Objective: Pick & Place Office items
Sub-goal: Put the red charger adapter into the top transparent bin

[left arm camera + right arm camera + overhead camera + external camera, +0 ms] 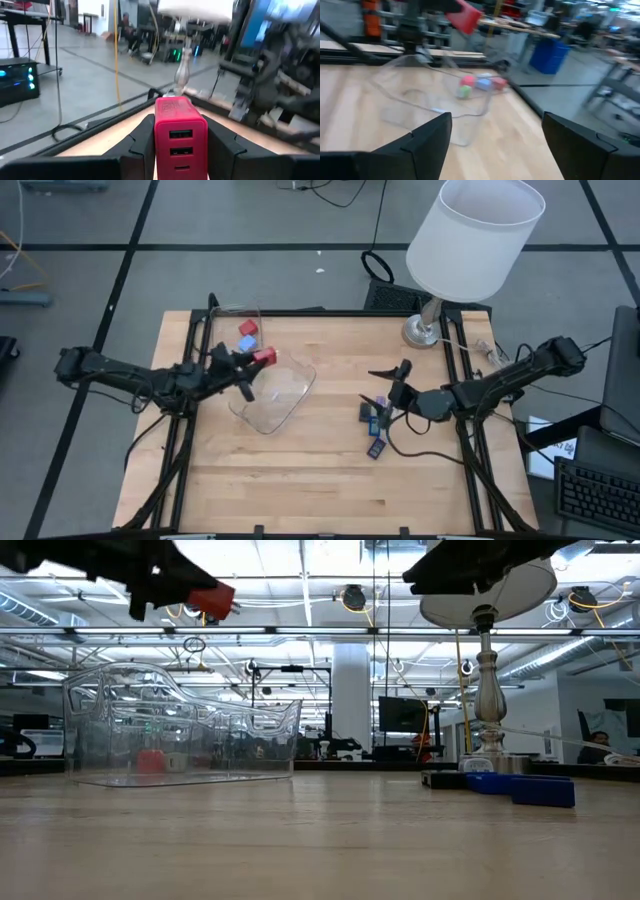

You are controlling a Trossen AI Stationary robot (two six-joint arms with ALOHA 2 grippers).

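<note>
red block: a red charger-like cube (180, 137) with three slots on its face is sitting clamped between the left gripper's dark fingers (142, 145), raised above the desk.
left gripper: the left gripper (250, 365) is grasping that red cube over the near container, toward the desk's left side.
containers: a clear plastic container (275, 395) is lying just beneath and beside the left gripper; a second clear container (232, 320) is standing at the desk's far left edge.
items in far container: a red piece (248, 329) and a blue piece (246, 343) are resting inside it; the right wrist view is also showing a green bit (465, 90) with them.
right gripper: the right gripper (388, 383) is hanging released, jaws spread wide, right of the desk's centre.
remaining items: blue and dark flat pieces (374, 420) are lying on the wood just beside the right gripper, toward the near edge.
lamp: a white-shaded lamp (470, 240) is standing at the far right corner.
</note>
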